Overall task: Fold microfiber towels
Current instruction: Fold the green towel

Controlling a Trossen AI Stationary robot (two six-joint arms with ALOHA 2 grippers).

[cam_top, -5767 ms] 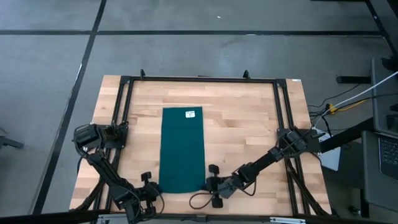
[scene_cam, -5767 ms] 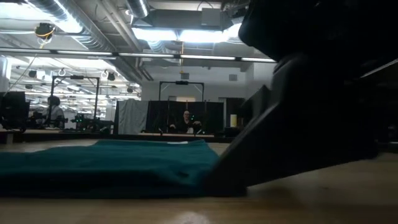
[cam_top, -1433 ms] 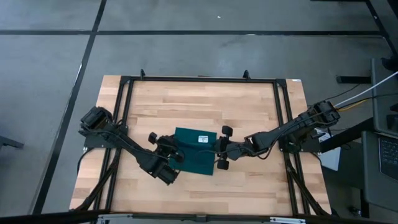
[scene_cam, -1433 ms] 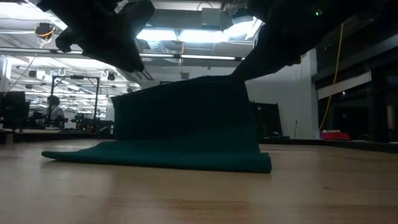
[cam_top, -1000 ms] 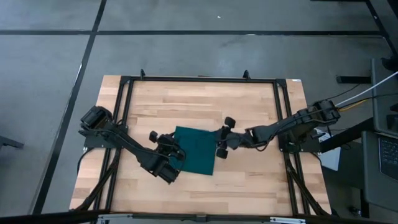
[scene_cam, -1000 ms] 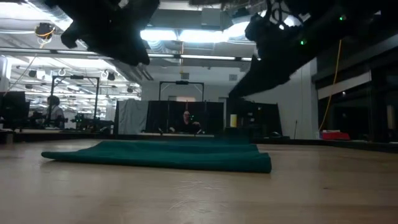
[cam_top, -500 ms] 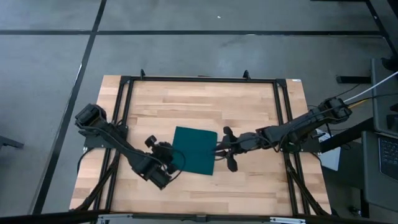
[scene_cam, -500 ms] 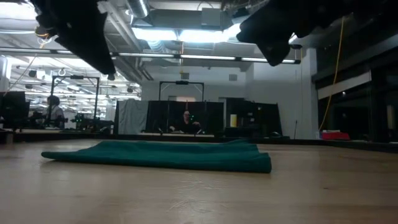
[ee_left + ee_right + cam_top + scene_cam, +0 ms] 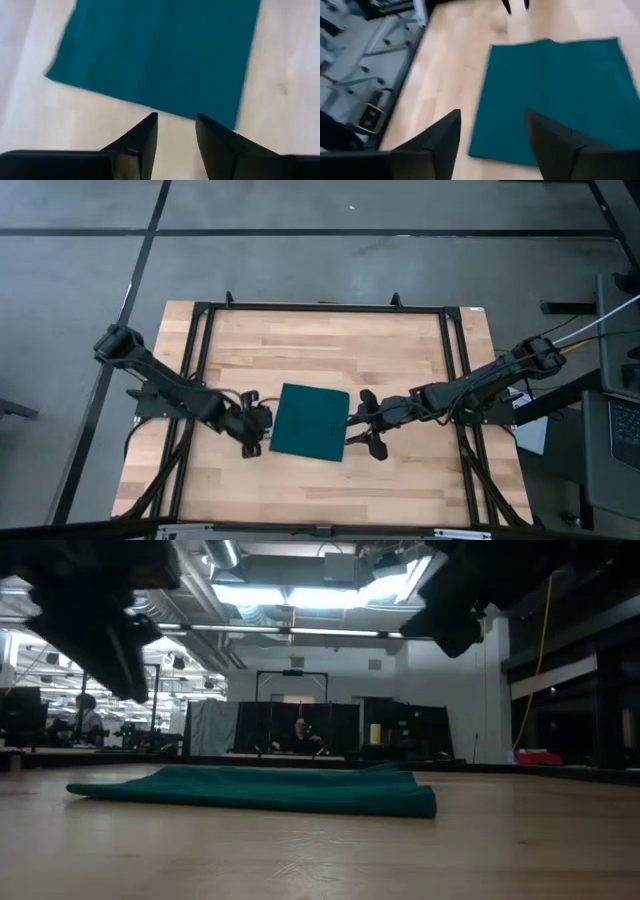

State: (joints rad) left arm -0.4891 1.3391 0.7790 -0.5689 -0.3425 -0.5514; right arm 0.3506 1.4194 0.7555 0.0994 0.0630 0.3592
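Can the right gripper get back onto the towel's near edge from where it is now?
Probably yes. The right gripper hangs open just beside the folded towel, and nothing lies between them; the left gripper is at the opposite edge.

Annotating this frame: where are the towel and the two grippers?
microfiber towel (image 9: 310,422), high view, middle of the folded cloth.
left gripper (image 9: 262,421), high view, between its fingertips.
right gripper (image 9: 352,429), high view, between its fingertips.

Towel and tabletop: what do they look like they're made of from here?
The towel looks like soft woven cloth, probably microfiber: matte dark teal, lying limp and flat in folded layers with a rounded edge in the low view. The tabletop looks like light wood in butcher-block strips, smooth with a faint sheen; solid or veneer, I cannot tell.
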